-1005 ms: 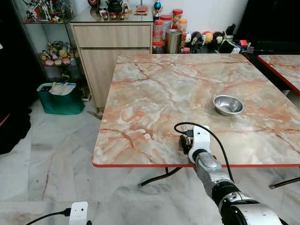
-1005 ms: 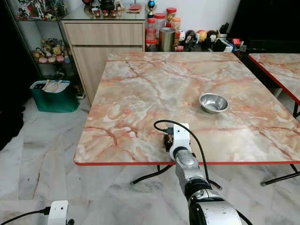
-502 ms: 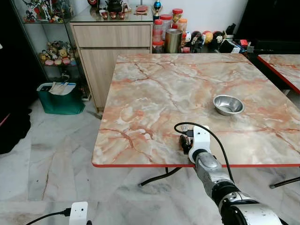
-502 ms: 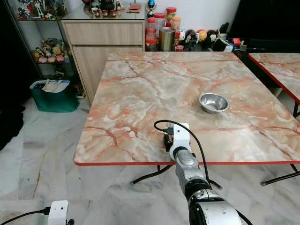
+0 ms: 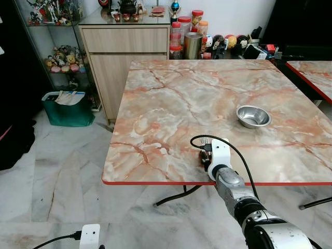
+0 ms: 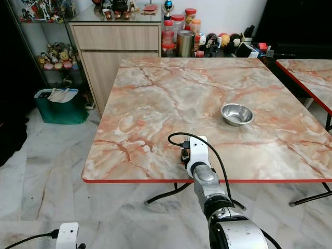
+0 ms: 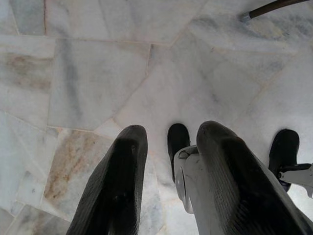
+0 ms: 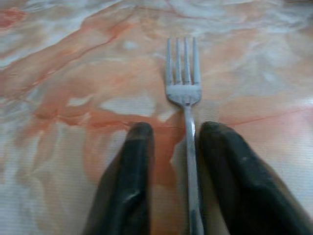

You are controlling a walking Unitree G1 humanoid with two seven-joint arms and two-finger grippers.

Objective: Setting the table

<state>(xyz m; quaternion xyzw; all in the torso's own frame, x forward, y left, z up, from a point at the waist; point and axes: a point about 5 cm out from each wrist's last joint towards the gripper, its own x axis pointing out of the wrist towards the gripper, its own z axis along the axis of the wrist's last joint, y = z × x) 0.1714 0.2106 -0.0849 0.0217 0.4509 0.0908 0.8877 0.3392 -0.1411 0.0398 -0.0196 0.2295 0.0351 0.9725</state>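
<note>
- The right gripper [image 8: 168, 169] is held low over the near edge of the marble table [image 5: 171, 104], its two black fingers [image 8: 132, 181] spread apart with the handle of the fork [image 8: 185, 93] lying between them, beside one finger and clear of the other.
- The fork is seen resting flat on the tabletop, tines pointing away from the robot; it does not appear to be clamped.
- If the fingers are lifted away at an angle, the handle could be dragged or flicked, and the fork could be left skewed.
- Because the fork lies close to the red-trimmed edge [image 5: 155, 182], a nudge toward the robot is judged enough for it to be pushed off onto the floor [image 5: 57, 171].
- The steel bowl [image 5: 252, 115] is set well apart, farther in and to the right; the place setting may be judged loose if the fork is left this far from it.
- The black cable [image 5: 236, 155] looped over the wrist could be snagged on the table edge during withdrawal.
- The left gripper [image 7: 166, 171] hangs idle over the floor, fingers parted.
</note>
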